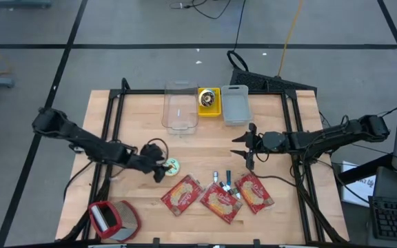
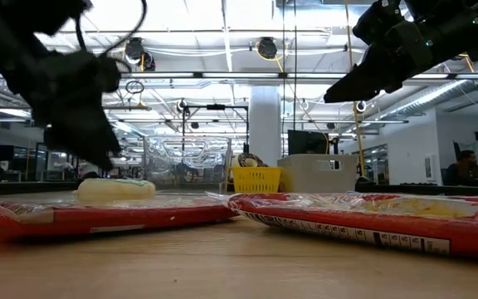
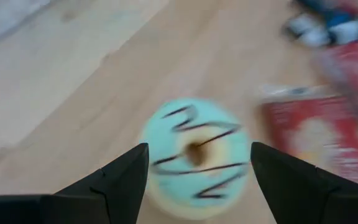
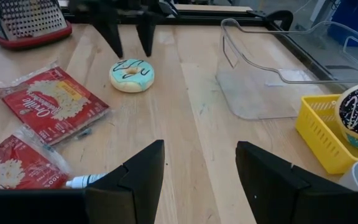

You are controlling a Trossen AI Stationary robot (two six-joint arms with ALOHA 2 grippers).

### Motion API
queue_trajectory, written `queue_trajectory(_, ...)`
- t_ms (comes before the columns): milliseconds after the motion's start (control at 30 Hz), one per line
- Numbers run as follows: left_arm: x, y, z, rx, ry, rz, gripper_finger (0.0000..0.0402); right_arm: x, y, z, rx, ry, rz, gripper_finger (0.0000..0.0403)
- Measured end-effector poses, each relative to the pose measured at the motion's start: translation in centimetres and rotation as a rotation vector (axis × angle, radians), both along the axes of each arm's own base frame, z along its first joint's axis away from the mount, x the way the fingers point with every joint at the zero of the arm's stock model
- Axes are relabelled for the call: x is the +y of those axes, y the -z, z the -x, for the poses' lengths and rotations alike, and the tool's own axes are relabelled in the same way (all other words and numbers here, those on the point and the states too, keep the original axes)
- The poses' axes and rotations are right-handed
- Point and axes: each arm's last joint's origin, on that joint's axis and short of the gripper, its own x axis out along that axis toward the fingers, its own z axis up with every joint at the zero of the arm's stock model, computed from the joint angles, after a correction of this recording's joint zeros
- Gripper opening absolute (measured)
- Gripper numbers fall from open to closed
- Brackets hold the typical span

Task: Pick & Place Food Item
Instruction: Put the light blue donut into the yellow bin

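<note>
High view: the teal-iced doughnut is seen lying on the wooden table, ungrasped, at three o'clock of the left gripper, whose fingers are spread apart just beside it. The right gripper, parted and empty, is held above the table. Picking and placing remain undone.

It was a lab in an open office – ceiling lights, a column, desks, a wooden table on black frame.
</note>
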Motion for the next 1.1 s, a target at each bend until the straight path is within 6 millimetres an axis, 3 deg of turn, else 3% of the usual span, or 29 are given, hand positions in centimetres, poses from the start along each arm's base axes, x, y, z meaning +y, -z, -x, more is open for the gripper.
queue_trajectory(300, 1.5, 1.8, -0.8, 0.149, -0.087, 0.036, 0.0285, 0.0, 0.0, 0.0, 0.0, 0.001, -0.001, 0.0187)
queue_trajectory(667, 1.7, 3.3, -1.3, 0.213, -0.095, 0.062, 0.0277, 0.0, 0.0, 0.0, -0.003, 0.01, -0.025, 0.0187)
queue_trajectory(767, 1.7, 3.0, -1.4, 0.181, -0.067, 0.065, 0.0245, 0.0, 0.0, 0.0, -0.003, 0.01, -0.025, 0.0187)
queue_trajectory(1100, 1.6, 2.7, -2.0, 0.128, -0.029, 0.076, 0.0075, 0.0, 0.0, 0.0, -0.003, 0.011, -0.027, 0.0187)
